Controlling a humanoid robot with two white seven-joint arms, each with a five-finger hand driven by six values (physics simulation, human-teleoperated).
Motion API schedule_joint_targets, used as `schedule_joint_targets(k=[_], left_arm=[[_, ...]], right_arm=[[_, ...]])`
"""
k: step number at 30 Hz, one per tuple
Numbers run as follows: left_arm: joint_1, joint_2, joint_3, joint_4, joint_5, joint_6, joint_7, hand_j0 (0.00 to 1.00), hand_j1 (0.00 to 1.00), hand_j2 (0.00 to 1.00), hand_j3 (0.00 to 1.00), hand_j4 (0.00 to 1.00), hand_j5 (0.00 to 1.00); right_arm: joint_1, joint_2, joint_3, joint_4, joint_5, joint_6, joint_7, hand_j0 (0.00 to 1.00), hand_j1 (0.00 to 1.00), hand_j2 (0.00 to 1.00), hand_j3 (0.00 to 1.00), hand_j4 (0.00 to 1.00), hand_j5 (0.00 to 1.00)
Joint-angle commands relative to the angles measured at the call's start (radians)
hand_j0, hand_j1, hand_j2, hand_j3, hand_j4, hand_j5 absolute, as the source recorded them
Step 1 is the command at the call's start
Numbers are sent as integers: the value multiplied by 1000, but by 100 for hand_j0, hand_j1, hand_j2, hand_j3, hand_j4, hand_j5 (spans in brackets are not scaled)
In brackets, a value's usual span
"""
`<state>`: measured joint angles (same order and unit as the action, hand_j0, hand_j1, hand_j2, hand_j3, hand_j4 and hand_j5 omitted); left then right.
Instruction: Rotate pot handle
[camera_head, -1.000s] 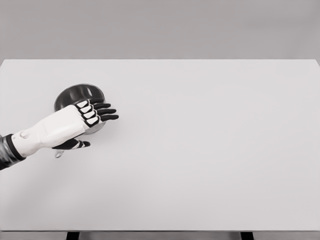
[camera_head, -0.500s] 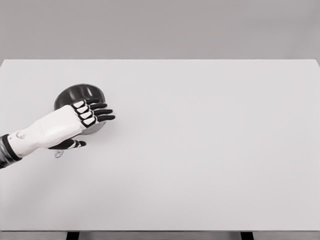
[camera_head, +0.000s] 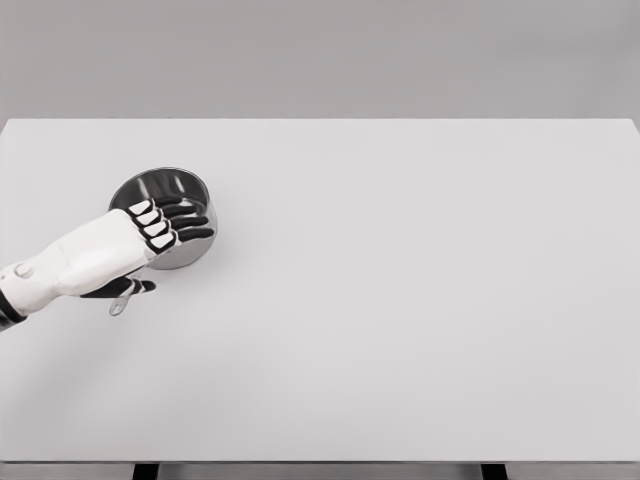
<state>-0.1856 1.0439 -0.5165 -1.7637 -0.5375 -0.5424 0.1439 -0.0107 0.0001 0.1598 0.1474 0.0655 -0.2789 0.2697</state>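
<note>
On the left part of the table (camera_head: 400, 300), toward its far side, you had the pot (camera_head: 170, 190) standing upright, a small steel one with a dark, shiny inside. Nothing showed in it, though your left hand (camera_head: 140, 240) hid the near part of the bowl, so that part could not be checked. The handle (camera_head: 118, 305) ran from the pot toward the near left; only its tip showed, peeping out below the thumb.

Your left hand hung over the near rim with its fingers (camera_head: 185, 222) stretched out and a little spread, reaching across the mouth of the pot, and the thumb tucked below toward the handle. It gripped nothing that could be seen; whether the palm touched the rim could not be told. Your right hand was out of view.

By its look the pot was stiff and fairly light, with a smooth metal skin that would slip under hard fingertips, and on that bare top it would likely slide or spin at a light push. The handle looked like the best place to take hold: thin, rigid, and far enough from the centre to turn the pot easily.
</note>
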Motion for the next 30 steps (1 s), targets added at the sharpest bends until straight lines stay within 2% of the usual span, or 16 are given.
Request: schedule_joint_targets(k=[1,30], left_arm=[[0,2,3,1,-1,-1,-4,100,100,100,100,100,100],[2,30,26,26,4,-2,-12,100,100,100,100,100,100]], right_arm=[[0,0,0,0,0,0,0,100,100,100,100,100,100],[0,0,0,1,0,0,0,100,100,100,100,100,100]])
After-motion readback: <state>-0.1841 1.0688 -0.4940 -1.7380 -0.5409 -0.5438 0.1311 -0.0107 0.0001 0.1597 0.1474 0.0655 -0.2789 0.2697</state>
